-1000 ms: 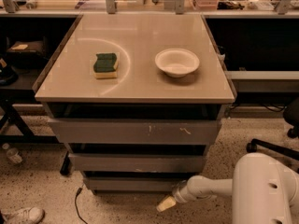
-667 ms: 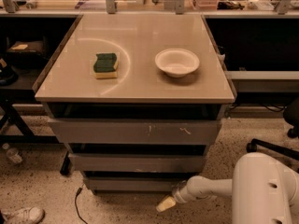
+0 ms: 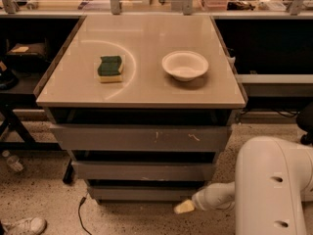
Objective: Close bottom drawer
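Note:
The bottom drawer point(image 3: 142, 193) is the lowest and narrowest of three stacked grey drawers under the table, with a plain front. It stands a little way out, with a dark gap above its front. My gripper point(image 3: 185, 207) is low by the floor, with a pale yellow tip. It sits just in front of and below the right end of the bottom drawer's front. The white arm point(image 3: 220, 196) reaches in from the right. I cannot tell whether the tip touches the drawer.
The top drawer point(image 3: 142, 137) with white scratches and the middle drawer point(image 3: 144, 171) also stand out. A green sponge point(image 3: 111, 68) and a white bowl point(image 3: 185, 65) lie on the table top point(image 3: 142, 89). A cable point(image 3: 80, 214) and a shoe point(image 3: 27, 225) lie on the floor at left.
The gripper tip has shifted slightly to the right and up, closer to the bottom drawer's front. The drawers look unmoved.

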Controlling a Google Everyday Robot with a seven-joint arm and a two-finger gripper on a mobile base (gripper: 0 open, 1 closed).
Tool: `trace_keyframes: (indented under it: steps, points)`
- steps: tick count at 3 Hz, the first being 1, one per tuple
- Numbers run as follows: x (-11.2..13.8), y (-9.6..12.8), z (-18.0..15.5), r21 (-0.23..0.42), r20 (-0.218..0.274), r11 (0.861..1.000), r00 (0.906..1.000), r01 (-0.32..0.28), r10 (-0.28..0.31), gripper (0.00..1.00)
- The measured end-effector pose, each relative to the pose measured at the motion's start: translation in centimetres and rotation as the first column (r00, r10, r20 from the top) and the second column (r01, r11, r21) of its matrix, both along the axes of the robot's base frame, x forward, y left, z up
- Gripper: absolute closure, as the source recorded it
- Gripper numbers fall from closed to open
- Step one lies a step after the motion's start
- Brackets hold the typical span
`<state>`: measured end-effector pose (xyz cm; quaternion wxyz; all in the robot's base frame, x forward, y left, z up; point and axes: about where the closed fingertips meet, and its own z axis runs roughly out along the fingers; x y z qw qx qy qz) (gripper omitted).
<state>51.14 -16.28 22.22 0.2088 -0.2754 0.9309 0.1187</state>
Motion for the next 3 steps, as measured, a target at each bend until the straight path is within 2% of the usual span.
trace_keyframes:
  steps: [1,2,3]
  points:
    - [1.2,-4.2,3.5,-0.053,0.026,0.987,0.9879,0.154,-0.153,0.00]
    - [1.1,-4.4,3.5,-0.053,0.025,0.986,0.9875,0.157,-0.156,0.00]
    - [0.7,-5.4,3.3,-0.046,0.005,0.985,0.9865,0.164,-0.164,0.00]
